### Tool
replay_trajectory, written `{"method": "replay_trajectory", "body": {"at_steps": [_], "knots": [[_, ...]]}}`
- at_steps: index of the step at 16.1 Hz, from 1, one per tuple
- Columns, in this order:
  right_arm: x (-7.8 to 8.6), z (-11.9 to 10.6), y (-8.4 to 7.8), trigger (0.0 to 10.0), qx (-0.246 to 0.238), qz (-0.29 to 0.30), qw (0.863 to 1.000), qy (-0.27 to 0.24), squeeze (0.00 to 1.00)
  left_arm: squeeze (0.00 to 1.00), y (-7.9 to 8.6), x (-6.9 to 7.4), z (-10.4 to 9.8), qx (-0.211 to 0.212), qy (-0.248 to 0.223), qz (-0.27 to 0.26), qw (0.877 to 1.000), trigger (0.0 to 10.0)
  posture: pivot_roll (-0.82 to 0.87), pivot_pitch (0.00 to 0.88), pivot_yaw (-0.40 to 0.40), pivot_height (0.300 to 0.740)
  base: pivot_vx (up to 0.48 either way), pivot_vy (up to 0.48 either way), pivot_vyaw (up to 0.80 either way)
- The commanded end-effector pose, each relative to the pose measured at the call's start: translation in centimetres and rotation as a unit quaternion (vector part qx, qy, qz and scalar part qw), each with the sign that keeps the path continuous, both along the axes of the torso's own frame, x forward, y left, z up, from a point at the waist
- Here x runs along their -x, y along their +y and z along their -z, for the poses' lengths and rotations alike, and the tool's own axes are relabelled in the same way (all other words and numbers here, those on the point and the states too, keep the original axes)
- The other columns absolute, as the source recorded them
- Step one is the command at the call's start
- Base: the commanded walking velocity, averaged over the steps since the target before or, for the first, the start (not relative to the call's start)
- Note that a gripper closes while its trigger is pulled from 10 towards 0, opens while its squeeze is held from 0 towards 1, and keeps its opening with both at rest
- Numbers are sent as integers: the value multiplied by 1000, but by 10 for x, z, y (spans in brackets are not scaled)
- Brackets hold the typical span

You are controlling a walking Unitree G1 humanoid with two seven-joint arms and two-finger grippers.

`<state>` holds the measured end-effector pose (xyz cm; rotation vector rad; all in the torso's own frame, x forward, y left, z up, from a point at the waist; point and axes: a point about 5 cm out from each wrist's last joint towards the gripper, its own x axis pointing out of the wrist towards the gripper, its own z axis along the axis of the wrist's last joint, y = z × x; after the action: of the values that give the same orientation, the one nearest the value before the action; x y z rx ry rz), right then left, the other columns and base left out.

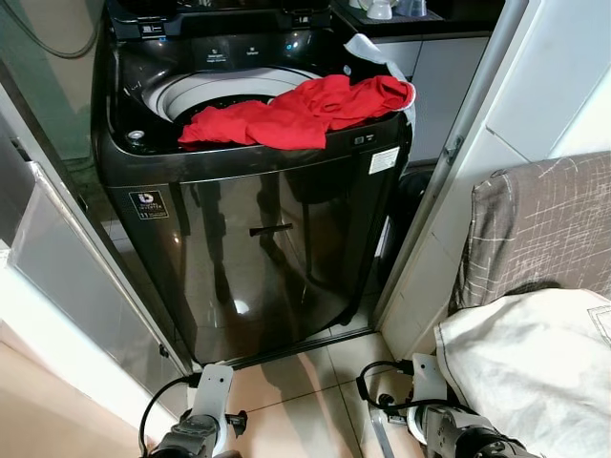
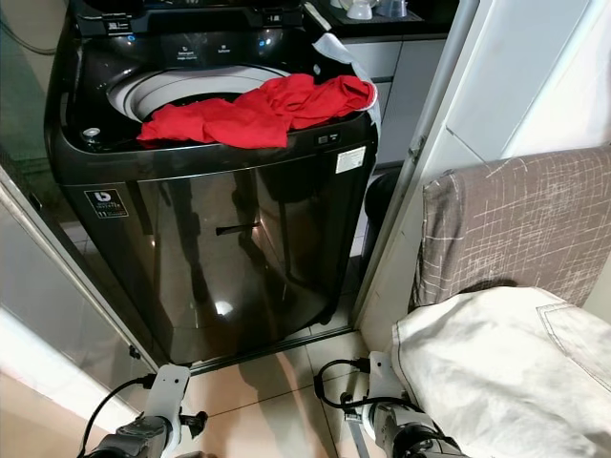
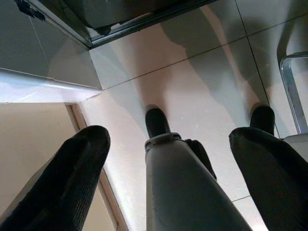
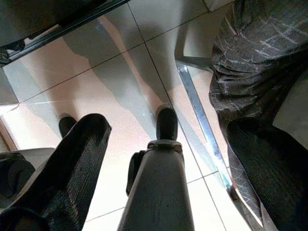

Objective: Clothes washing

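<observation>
A dark top-loading washing machine (image 1: 258, 229) stands in front of me with its lid up. A red garment (image 1: 296, 110) lies draped over the front right rim of the drum opening (image 1: 200, 91), partly hanging inside. Both arms hang low by my legs, the left arm (image 1: 205, 425) and the right arm (image 1: 439, 425) far below the garment. In the left wrist view my left gripper (image 3: 168, 134) is open over the floor tiles, holding nothing. My right gripper (image 4: 166, 124) is open too, pointing down at the floor.
A white cloth (image 1: 368, 48) lies at the machine's back right corner. A sliding door frame (image 1: 458, 143) stands right of the machine, a glass panel (image 1: 57, 258) on the left. A grey patterned seat (image 1: 544, 219) with a cream cover (image 1: 525, 363) crowds my right, its metal leg (image 4: 202, 120) close by.
</observation>
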<state>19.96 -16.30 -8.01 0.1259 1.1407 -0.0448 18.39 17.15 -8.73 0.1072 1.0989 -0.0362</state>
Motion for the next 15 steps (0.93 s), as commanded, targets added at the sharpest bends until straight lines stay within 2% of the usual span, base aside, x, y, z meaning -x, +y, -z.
{"method": "replay_trajectory", "body": {"at_steps": [1, 11, 15], "knots": [[-5, -3, -1, 10000, 7, -11, 1000, -8, 0, 0, 1, 0, 0, -3, 2, 2, 1000, 10000, -25, 1, -17, 740, 0, 0, 0], [-3, -2, -4, 10000, 12, -26, 1000, -4, 0, 0, 2, 9, 4, -11, 7, 9, 1000, 10000, -24, 0, -26, 740, 0, 0, 0], [-2, -1, -3, 10000, 12, -34, 999, -3, 0, 0, 2, 8, 3, -10, 3, 15, 1000, 10000, -17, 0, -29, 740, 0, 0, 0]]}}
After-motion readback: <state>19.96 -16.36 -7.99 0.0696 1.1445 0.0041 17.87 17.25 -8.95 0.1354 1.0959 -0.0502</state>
